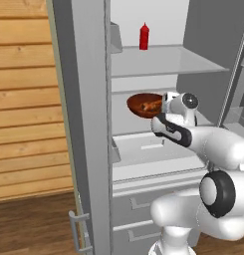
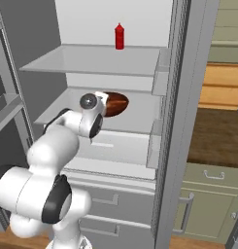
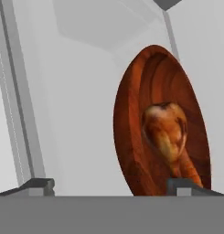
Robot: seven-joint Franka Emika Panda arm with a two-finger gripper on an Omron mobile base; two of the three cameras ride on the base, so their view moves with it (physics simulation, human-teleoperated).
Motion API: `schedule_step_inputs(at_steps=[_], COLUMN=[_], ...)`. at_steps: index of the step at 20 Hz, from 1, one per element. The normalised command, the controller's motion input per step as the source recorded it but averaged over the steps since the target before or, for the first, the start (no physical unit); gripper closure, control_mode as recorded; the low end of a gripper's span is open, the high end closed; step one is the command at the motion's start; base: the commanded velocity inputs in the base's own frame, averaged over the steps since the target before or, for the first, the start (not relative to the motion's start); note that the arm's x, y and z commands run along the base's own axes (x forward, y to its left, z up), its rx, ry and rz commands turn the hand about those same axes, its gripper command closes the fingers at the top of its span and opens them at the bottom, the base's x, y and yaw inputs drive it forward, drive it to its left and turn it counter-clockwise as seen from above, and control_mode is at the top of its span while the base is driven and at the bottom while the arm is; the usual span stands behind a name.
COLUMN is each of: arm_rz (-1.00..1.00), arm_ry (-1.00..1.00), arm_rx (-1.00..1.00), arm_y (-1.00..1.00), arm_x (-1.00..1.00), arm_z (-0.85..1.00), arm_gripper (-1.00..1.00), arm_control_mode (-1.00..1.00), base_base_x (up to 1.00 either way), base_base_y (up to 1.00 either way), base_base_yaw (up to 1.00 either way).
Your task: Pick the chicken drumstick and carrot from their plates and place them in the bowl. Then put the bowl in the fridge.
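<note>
**Bowl delivered onto fridge shelf**

Gripper standing spread wide, jaws apart and grasping nothing, just in front of the bowl. Resting on the middle glass shelf of the open fridge, carrying the chicken drumstick and, beside it, probably the carrot. Backing straight out, level, avoiding nudging the rim. Farther up, ketchup bottle standing well apart.

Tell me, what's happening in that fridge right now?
Claw open, holding nothing. Bowl on middle fridge shelf, drumstick and carrot inside. Nothing in the way.
</note>
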Motion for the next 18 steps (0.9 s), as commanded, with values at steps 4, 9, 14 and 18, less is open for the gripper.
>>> schedule_step_inputs(at_steps=[4, 9, 14, 18], arm_rz=[-0.20, -0.26, -0.27, -0.35], arm_ry=[0.02, 0.07, 0.04, 0.00], arm_rx=[0.12, 0.22, 0.29, 0.29], arm_y=[0.00, 0.00, 0.00, 0.00], arm_x=[-0.28, -0.81, -1.00, -1.00], arm_z=[0.73, 0.77, 0.48, 0.38], arm_gripper=[-1.00, -1.00, -1.00, -1.00], arm_control_mode=[-1.00, -1.00, -1.00, -1.00], base_base_x=[0.00, 0.00, 0.00, 0.00], base_base_y=[0.00, 0.00, 0.00, 0.00], base_base_yaw=[0.00, 0.00, 0.00, 0.00])
